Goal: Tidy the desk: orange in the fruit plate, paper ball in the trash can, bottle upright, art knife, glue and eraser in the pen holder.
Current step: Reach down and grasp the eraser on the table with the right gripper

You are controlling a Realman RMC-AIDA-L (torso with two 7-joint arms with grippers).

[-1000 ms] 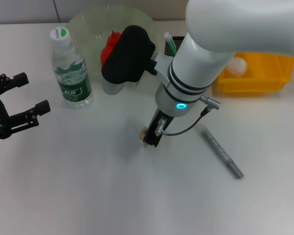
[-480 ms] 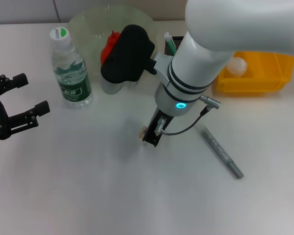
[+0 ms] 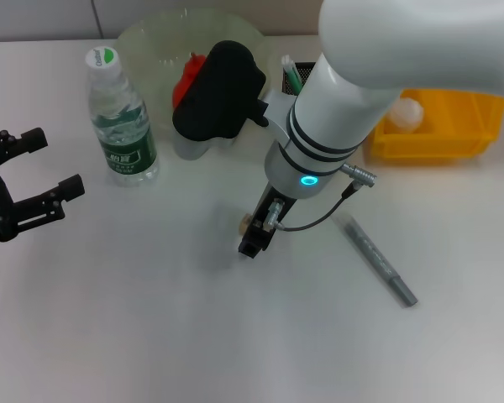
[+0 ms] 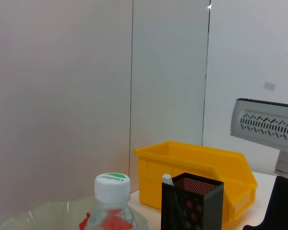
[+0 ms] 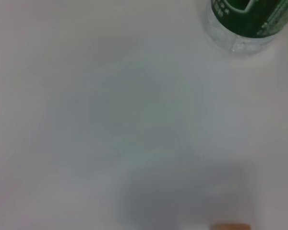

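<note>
The right tool (image 3: pixel 250 242) has opened its jaw wider, so the small tan eraser (image 3: pixel 244 224) beside it now sits closer against its upper fingers.

White desk (image 3: pixel 151 319) carries everything. On it: water bottle (image 3: pixel 122 126) upright near the far left, clear fruit plate (image 3: pixel 151 38) behind it at the far edge, black mesh pen holder (image 3: pixel 292 81) beside the plate, yellow bin (image 3: pixel 454 138) far right. Grey art knife (image 3: pixel 380 261) lies flat right of centre. Small tan eraser (image 3: pixel 245 224) sits mid-desk, well apart from the bottle
</note>
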